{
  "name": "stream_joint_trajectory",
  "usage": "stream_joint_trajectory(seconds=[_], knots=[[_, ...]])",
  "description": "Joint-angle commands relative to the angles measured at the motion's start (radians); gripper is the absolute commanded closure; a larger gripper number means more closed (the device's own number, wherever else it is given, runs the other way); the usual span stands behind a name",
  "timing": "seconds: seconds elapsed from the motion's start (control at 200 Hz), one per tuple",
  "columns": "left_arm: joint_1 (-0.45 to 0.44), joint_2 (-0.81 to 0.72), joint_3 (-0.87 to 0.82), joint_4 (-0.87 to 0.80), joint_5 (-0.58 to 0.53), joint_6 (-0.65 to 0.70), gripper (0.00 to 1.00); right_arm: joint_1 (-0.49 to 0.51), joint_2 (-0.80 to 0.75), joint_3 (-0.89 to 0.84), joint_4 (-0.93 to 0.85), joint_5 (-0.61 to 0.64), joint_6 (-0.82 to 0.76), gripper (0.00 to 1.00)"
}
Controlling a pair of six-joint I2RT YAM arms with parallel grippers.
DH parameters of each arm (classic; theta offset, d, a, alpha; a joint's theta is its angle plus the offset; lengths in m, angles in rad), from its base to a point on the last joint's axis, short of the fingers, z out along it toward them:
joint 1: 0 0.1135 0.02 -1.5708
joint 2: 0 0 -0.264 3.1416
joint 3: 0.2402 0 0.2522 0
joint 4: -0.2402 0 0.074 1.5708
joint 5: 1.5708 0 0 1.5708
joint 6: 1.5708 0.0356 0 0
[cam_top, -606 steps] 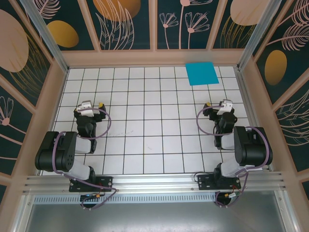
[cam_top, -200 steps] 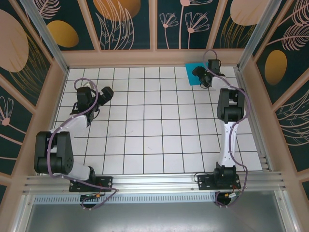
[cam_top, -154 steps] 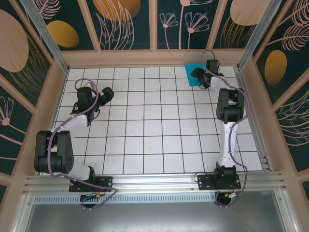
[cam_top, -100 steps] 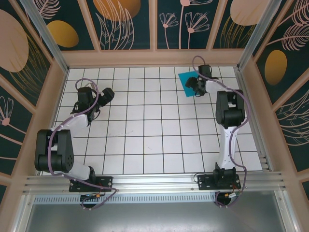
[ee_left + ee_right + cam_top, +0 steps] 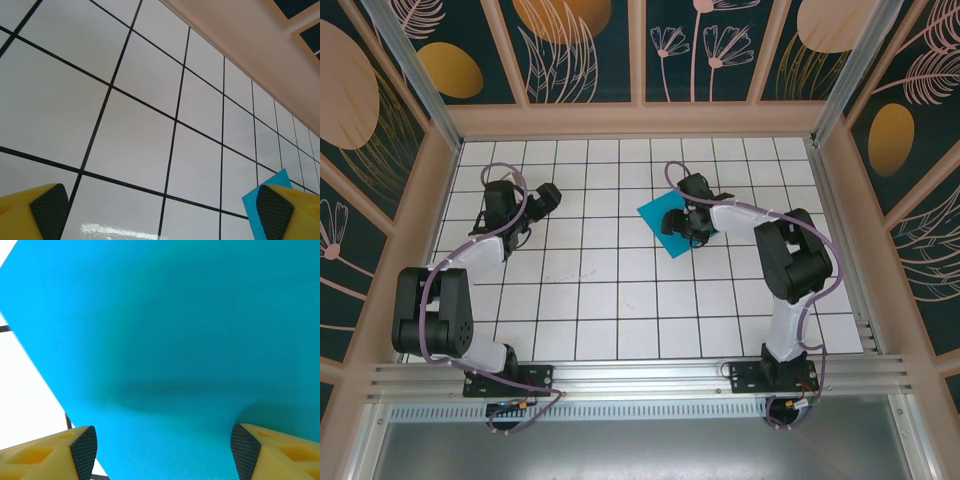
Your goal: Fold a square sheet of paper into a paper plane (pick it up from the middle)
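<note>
Your left gripper [image 5: 542, 196] hangs over the far-left tiles of the white black-gridded table [image 5: 610, 290]. Its jaws are wide open, w/ nothing btwn the yellow fingers [image 5: 30, 210]. Right of centre, the square sheet of bright cyan-blue paper [image 5: 660, 222] lies flat on the tiles, turned corner-on. Your right gripper [image 5: 697, 224] sits over the sheet's right part. Its jaws are spread apart, paper beneath them, not pinched. Can't tell if the tips touch it.

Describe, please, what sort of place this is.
Probably a purpose-built robot test enclosure, not a home: a white grid-tiled table, leaf-patterned wall panels boxing it in, and an aluminium rail along its near edge.
</note>
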Motion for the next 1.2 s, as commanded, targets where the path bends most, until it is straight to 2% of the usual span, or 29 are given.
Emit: stream_joint_trajectory(seconds=[0.0, 0.32, 0.475, 0.586, 0.686, 0.926, 0.991, 1.071, 1.121, 1.196], knots=[[-0.020, 0.007, -0.002, -0.016, 0.009, -0.031, 0.01, -0.045, -0.005, 0.084, -0.088, 0.087, -0.023, 0.25], [-0.059, -0.006, -0.030, 0.007, 0.008, -0.068, 0.01, -0.103, 0.169, 0.258, -0.110, 0.125, -0.065, 0.24], [-0.067, -0.005, -0.031, 0.007, 0.009, -0.067, 0.01, -0.102, 0.184, 0.244, -0.130, 0.142, -0.039, 0.24], [-0.071, -0.003, -0.034, 0.006, 0.007, -0.066, 0.02, -0.101, 0.144, 0.167, -0.148, 0.153, 0.020, 0.24], [-0.073, 0.000, -0.036, 0.003, 0.006, -0.066, 0.01, -0.077, 0.057, 0.027, -0.123, 0.107, 0.097, 0.25], [-0.080, 0.019, -0.044, 0.011, 0.002, -0.073, 0.01, 0.087, -0.159, -0.236, -0.139, 0.065, 0.311, 0.25], [-0.081, 0.031, -0.041, 0.015, 0.008, -0.078, 0.02, 0.110, -0.202, -0.225, -0.181, 0.098, 0.295, 0.25], [-0.085, 0.045, -0.036, 0.019, 0.019, -0.087, 0.01, 0.112, -0.249, -0.158, -0.258, 0.219, 0.229, 0.24], [-0.087, 0.050, -0.034, 0.022, 0.021, -0.095, 0.01, 0.112, -0.259, -0.108, -0.295, 0.256, 0.159, 0.20], [-0.091, 0.056, -0.037, 0.029, 0.022, -0.105, 0.02, 0.113, -0.235, -0.057, -0.321, 0.245, 0.059, 0.12]])
